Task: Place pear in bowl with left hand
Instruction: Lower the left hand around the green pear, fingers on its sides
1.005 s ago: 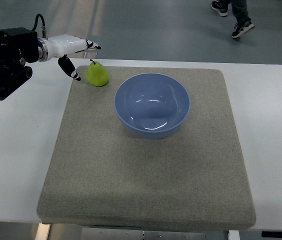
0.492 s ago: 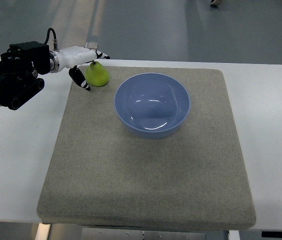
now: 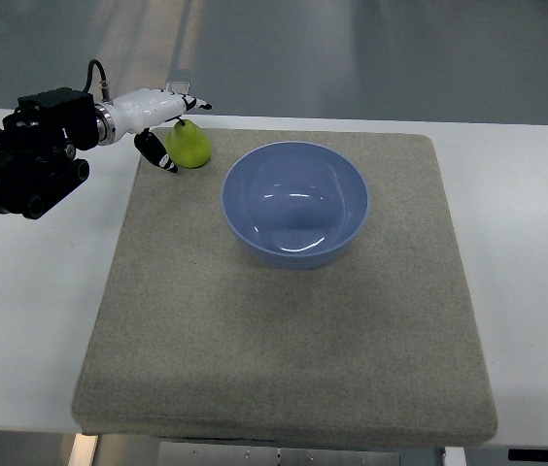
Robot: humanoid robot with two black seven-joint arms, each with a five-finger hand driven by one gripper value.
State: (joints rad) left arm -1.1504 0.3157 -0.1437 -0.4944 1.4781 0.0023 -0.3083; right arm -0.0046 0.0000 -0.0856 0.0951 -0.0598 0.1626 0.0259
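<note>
So there's a white table (image 3: 531,243) running pretty much edge to edge across the frame, with a big grey-beige mat (image 3: 284,349) lying flat on it and covering most of the middle. Bare tabletop shows down the left and right sides of the mat.

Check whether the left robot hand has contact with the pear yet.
Cannot tell. In the top view the left robot hand brackets the pear, one finger over its top and the thumb beside it, but no contact or gap shows plainly.
</note>
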